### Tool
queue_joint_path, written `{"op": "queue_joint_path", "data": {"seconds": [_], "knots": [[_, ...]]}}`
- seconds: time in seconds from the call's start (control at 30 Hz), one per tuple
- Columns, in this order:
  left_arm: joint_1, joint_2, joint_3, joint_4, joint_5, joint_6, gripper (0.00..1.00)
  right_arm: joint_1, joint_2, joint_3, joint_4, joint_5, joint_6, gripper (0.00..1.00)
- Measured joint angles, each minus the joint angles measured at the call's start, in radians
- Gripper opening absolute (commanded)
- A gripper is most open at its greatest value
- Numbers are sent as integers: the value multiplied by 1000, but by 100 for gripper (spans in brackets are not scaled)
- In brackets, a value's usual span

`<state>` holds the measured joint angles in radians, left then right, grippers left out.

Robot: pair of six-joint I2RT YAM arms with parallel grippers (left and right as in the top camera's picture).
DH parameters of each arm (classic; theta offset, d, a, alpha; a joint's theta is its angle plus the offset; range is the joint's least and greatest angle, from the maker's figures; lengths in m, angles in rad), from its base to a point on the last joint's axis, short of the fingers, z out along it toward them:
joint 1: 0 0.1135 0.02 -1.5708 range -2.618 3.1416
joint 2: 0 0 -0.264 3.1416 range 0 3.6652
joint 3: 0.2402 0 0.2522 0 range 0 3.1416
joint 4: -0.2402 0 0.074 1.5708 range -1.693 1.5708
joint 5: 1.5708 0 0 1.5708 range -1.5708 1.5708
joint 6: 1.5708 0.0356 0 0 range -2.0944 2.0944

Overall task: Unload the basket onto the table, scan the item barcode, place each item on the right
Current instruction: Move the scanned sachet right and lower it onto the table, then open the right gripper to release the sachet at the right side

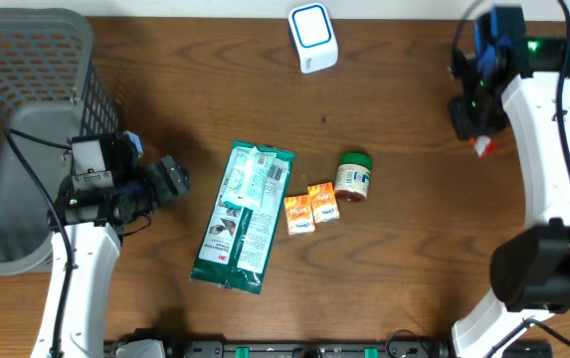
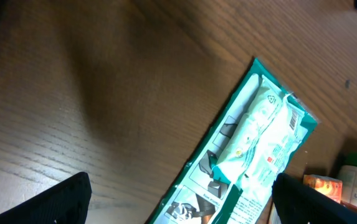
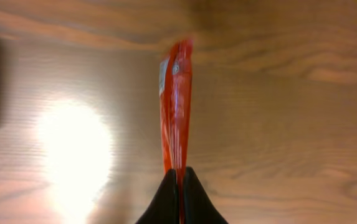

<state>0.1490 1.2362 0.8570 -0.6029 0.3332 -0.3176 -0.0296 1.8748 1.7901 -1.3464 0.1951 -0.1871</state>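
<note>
Your right gripper (image 3: pixel 179 186) is pinched fully closed on a thin red packet (image 3: pixel 176 99). The packet stands edge-on out of the fingertips above the wooden table (image 1: pixel 414 249). A small white patch shows near its far end, but no barcode can be made out there. In the overhead view that gripper (image 1: pixel 475 134) and the red packet (image 1: pixel 482 147) sit far to the right of the green flat pack (image 1: pixel 243 219), well apart from it and level with a spot beyond its top end.

The white scanner with the blue ring (image 1: pixel 313 38) stands beyond the pack's top end, slightly to the right and well apart from it. Just right of the pack lie two small orange boxes (image 1: pixel 310 208) side by side. A small jar with a green lid (image 1: pixel 353 176) is just past them.

Your left gripper (image 1: pixel 173 179) sits just left of the pack with its jaws spread wide and nothing between them. From the left wrist camera, the left gripper (image 2: pixel 181 202) has its dark fingers (image 2: pixel 60 202) at the bottom corners. The green pack (image 2: pixel 253 149) lies diagonally ahead of them. The grey mesh basket (image 1: pixel 36 60) stands far to the pack's left.
</note>
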Motion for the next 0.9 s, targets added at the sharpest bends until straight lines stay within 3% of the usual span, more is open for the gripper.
{"op": "queue_joint_path", "data": {"seconds": [0.23,0.27,0.3,0.33,0.4,0.47,0.63,0.7,0.77,0.9], "knots": [[0,0,0,0,1,0,93,-140,3,-340,364,31,23,6],[0,0,0,1,1,0,93,-148,4,-366,395,34,24,15],[1,0,0,0,1,0,93,-159,4,-397,435,37,29,37],[1,0,0,0,1,0,93,-166,4,-420,460,40,30,47],[1,0,0,0,1,0,93,-175,4,-459,502,42,32,63],[1,0,0,0,0,0,93,-176,4,-472,515,40,29,66],[1,0,0,1,0,0,93,-176,4,-473,494,-18,39,66],[0,0,0,1,1,0,93,-176,4,-474,468,-55,66,51],[1,0,0,0,0,0,93,-176,4,-482,455,-82,106,17],[1,0,0,1,0,0,93,-183,4,-559,481,-114,194,15]]}}
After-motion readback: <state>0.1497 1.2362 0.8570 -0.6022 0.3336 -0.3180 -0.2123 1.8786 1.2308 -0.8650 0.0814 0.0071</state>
